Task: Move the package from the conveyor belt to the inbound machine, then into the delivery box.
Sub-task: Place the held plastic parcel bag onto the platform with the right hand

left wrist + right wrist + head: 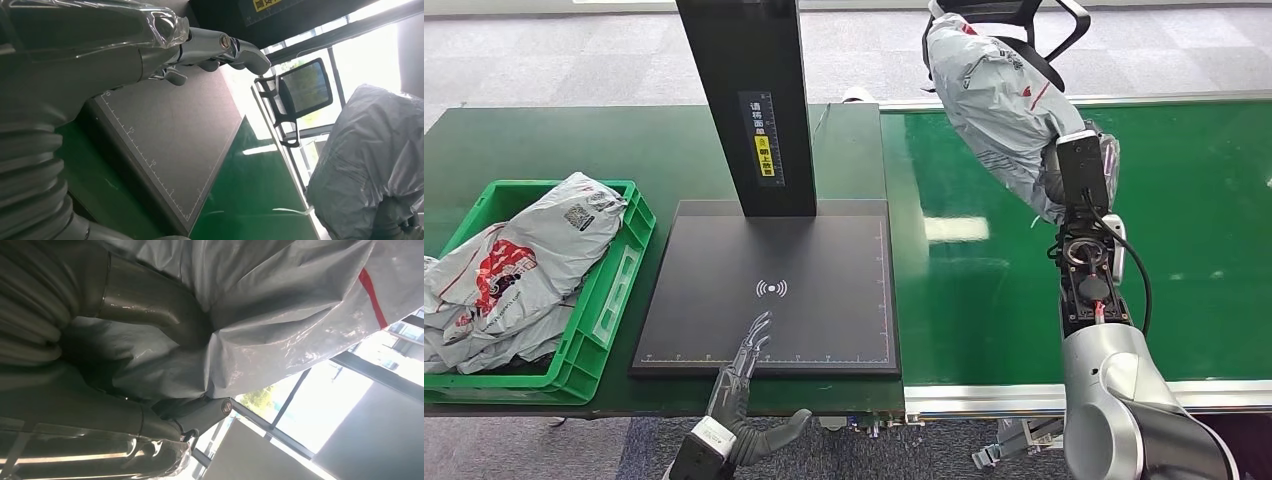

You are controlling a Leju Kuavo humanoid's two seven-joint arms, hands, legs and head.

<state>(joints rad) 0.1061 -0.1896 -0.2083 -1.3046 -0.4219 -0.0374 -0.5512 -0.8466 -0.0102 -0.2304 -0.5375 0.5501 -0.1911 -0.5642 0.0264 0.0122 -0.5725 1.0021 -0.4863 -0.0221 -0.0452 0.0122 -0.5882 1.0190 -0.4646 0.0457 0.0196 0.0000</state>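
**Package lifted over the belt, left hand idle at the scanner**

Far left on my head view, I see the green delivery box [629, 262] sitting on the bench [534, 140], already holding several grey mailer bags [519, 260]. Just beside it lies the black scanning pad of the inbound machine [824, 250], its dark column rising from the pad's back edge. My left hand [742, 375] hovers at the pad's near edge with fingers stretched out and apart, grasping nothing; the left wrist view shows the same straight fingers [235, 47] above the pad's ruled border.

Further right is the green conveyor belt [1204, 260]. My right hand [1079, 165] is raised above it, gripping the package [994, 95], a crumpled grey plastic bag with red markings that stands clear of the belt. In the right wrist view the thumb [165, 315] presses into the bag's wrinkled film [280, 305] and a finger closes on it from the other side. An office chair [1024, 20] stands behind the belt.
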